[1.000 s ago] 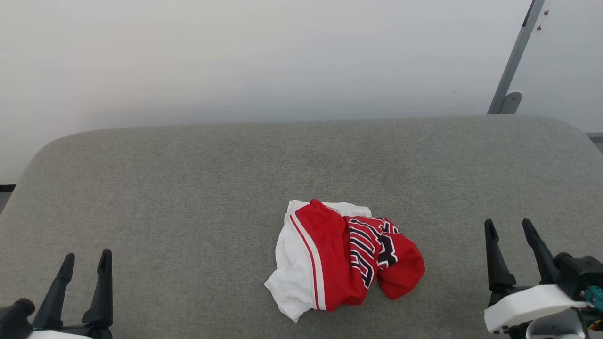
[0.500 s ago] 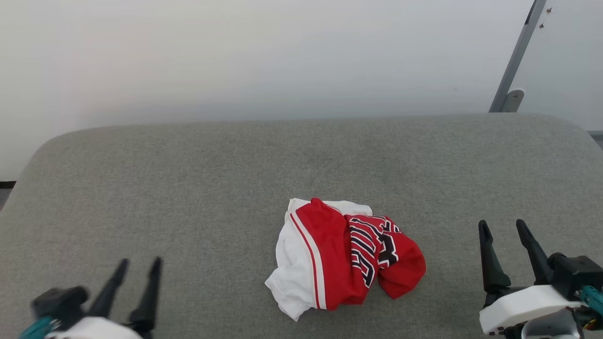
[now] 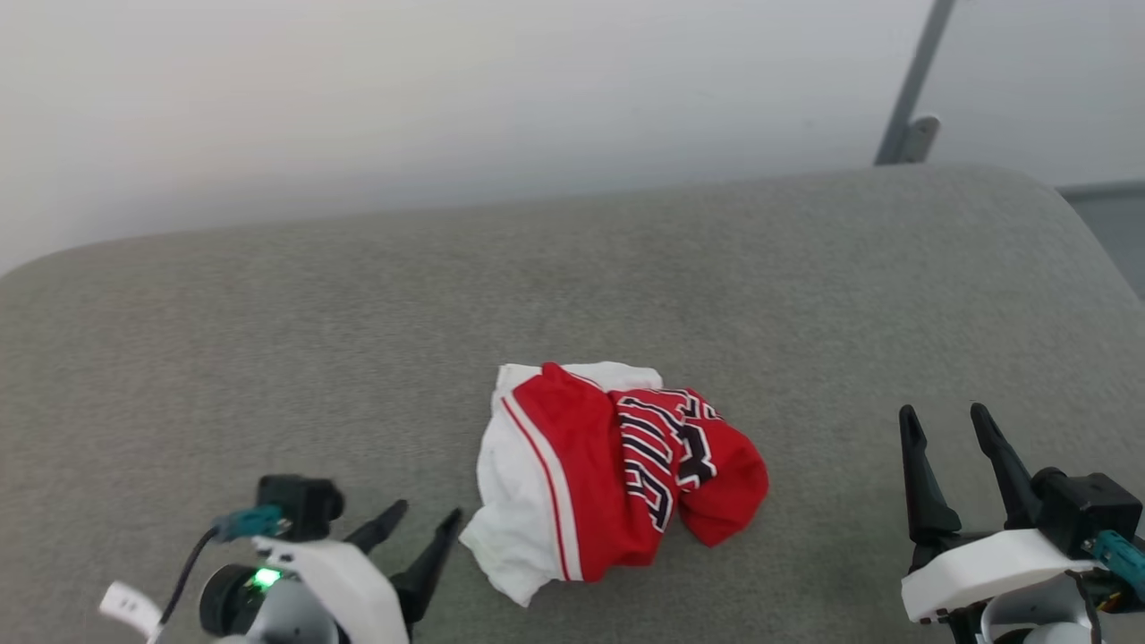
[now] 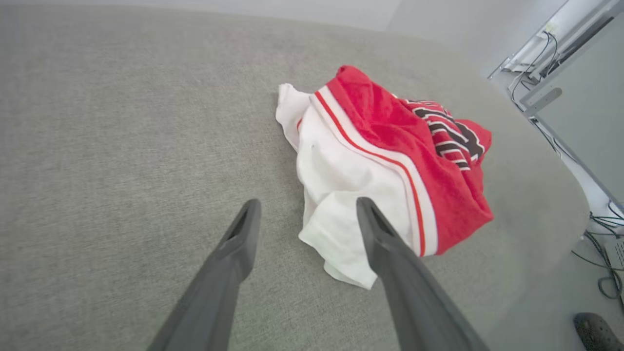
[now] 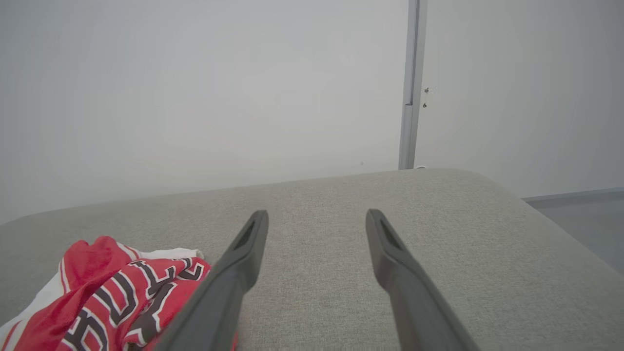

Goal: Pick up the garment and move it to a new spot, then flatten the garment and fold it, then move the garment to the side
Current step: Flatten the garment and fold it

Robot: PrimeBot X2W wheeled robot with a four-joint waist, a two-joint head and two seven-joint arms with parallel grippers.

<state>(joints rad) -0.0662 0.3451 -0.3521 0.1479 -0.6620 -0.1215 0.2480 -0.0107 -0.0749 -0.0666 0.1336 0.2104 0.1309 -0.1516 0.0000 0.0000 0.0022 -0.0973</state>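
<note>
The garment (image 3: 608,470) lies crumpled on the grey padded surface (image 3: 268,340), red with a white sleeve on its left and black lettering on top. My left gripper (image 3: 428,512) stands open just left of the white sleeve, fingers pointing at it. In the left wrist view the garment (image 4: 385,161) sits ahead, and my open left gripper (image 4: 308,207) has the white hem just beyond its right fingertip. My right gripper (image 3: 941,416) is open, well to the right of the garment. In the right wrist view my right gripper (image 5: 317,217) points over bare fabric, with the garment (image 5: 97,297) at lower left.
A pale wall rises behind the padded surface, with a grey metal post (image 3: 908,98) at the back right. The surface's right edge drops to the floor, where cables (image 4: 604,234) lie. Bare padding spreads to the left and behind the garment.
My left gripper has moved right and forward, up to the garment's white sleeve. The camera has turned, shifting the whole picture left and up. The right gripper has barely moved.
</note>
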